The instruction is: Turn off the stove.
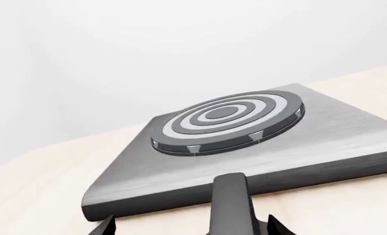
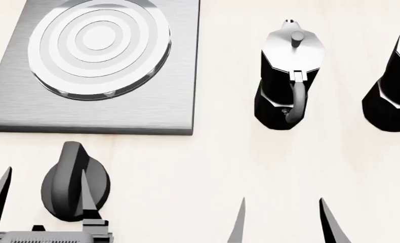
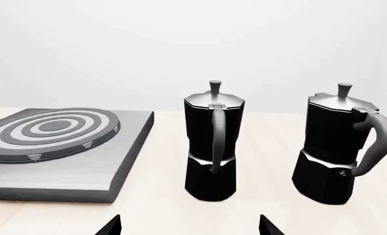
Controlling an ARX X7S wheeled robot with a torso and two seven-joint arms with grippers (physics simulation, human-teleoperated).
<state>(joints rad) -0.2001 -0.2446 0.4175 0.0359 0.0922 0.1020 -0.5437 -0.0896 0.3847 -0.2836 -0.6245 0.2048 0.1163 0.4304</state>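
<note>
Bare bench [image 2: 220, 167] lies between the stove [image 2: 153, 106] front edge and the near bench edge, interrupted only by the knob [image 2: 68, 177], which the left tool [image 2: 41, 190] straddles. Ahead of the right tool [image 2: 281, 217], two moka pots [image 2: 288, 76] [image 2: 392, 86] stand apart, a passable gap between them.

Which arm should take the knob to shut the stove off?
Left. Its tool is open with the knob between its fingers. The right tool is open over bare table, nearer the moka pots.

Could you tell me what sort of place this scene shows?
Probably a simulated kitchen countertop: a stove with a ringed burner, its knob, and two moka pots on pale wood.
</note>
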